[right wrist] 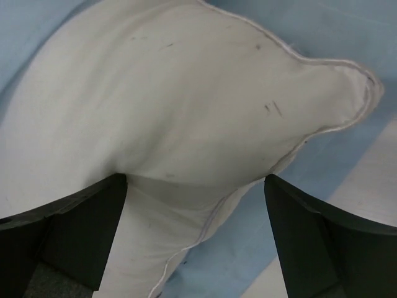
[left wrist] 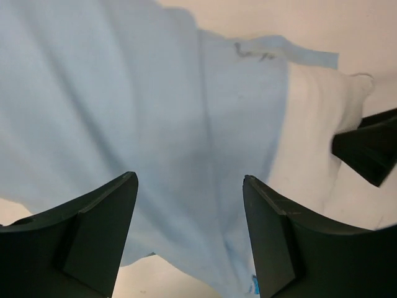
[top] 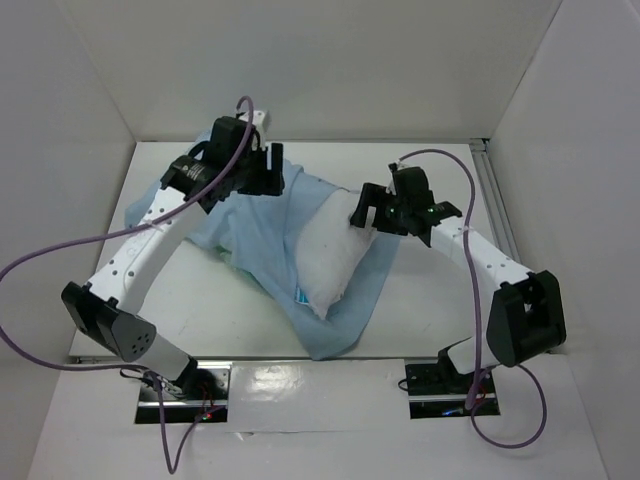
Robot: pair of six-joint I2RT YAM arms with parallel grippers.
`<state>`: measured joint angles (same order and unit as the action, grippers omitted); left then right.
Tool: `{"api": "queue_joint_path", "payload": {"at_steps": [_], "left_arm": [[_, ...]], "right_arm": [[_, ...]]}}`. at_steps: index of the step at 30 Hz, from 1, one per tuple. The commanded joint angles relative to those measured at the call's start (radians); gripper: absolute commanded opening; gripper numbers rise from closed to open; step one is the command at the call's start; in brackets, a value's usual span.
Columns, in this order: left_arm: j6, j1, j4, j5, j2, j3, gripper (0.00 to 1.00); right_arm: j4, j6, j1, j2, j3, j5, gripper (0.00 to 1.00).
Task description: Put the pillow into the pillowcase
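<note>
The pillow (top: 335, 255) lies partly in the pillowcase (top: 340, 330), its left side under the upper layer. It sits diagonally on the bench (top: 215, 315), w/ its blue tag (top: 303, 296) at the near-left edge. The pillowcase is spread under & partly over it, plain light-blue face up, bunched & raised at far left. The mouth's edge shows across the pillow, so insertion has begun.

At the pillow's far-right end sits the right gripper (right wrist: 195, 180), fingers wide apart, straddling the plump corner. The pillow bulges up btwn them. Can't tell if the pads touch fabric, but they aren't clamped. Likely placed there bc that corner is the handle for lifting or shoving the pillow further into the opening.

Over the raised blue fold at far left hovers the left gripper (left wrist: 189, 180), fingers also apart, nothing btwn them, cloth just below. It looks set to pinch one layer & hold the mouth up.

Risk: pinching both layers = mouth shut. Thin cloth drapes & slips; the pillow squashes, so it needs a deep grip.
</note>
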<state>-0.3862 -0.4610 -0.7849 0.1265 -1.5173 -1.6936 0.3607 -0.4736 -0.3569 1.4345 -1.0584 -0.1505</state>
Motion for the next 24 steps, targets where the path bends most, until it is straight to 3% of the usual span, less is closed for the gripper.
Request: {"api": "queue_joint_path", "payload": {"at_steps": [1, 5, 7, 12, 16, 20, 24], "left_arm": [[0.075, -0.131, -0.120, 0.146, -0.059, -0.119, 0.81], [0.101, -0.281, -0.174, 0.327, -0.151, -0.164, 0.81], [0.110, -0.329, -0.183, 0.346, -0.175, -0.164, 0.83], [0.121, -0.360, -0.195, 0.337, -0.210, -0.129, 0.83], [0.121, -0.369, -0.195, 0.415, -0.221, -0.078, 0.80], [0.121, -0.369, -0.185, 0.392, -0.244, -0.064, 0.65], [0.121, -0.369, -0.185, 0.369, -0.267, -0.095, 0.20]], "right_arm": [[-0.005, -0.043, 0.033, -0.077, -0.046, -0.008, 1.00], [0.037, -0.086, 0.114, -0.164, 0.017, -0.050, 1.00], [0.052, -0.097, 0.145, -0.215, 0.041, -0.072, 1.00], [0.076, -0.106, 0.179, -0.287, 0.127, -0.167, 1.00], [0.009, -0.158, 0.139, -0.307, 0.211, -0.233, 1.00], [-0.089, -0.232, -0.005, -0.270, 0.258, -0.218, 1.00], [-0.190, -0.275, -0.115, -0.201, 0.268, -0.179, 1.00]]}}
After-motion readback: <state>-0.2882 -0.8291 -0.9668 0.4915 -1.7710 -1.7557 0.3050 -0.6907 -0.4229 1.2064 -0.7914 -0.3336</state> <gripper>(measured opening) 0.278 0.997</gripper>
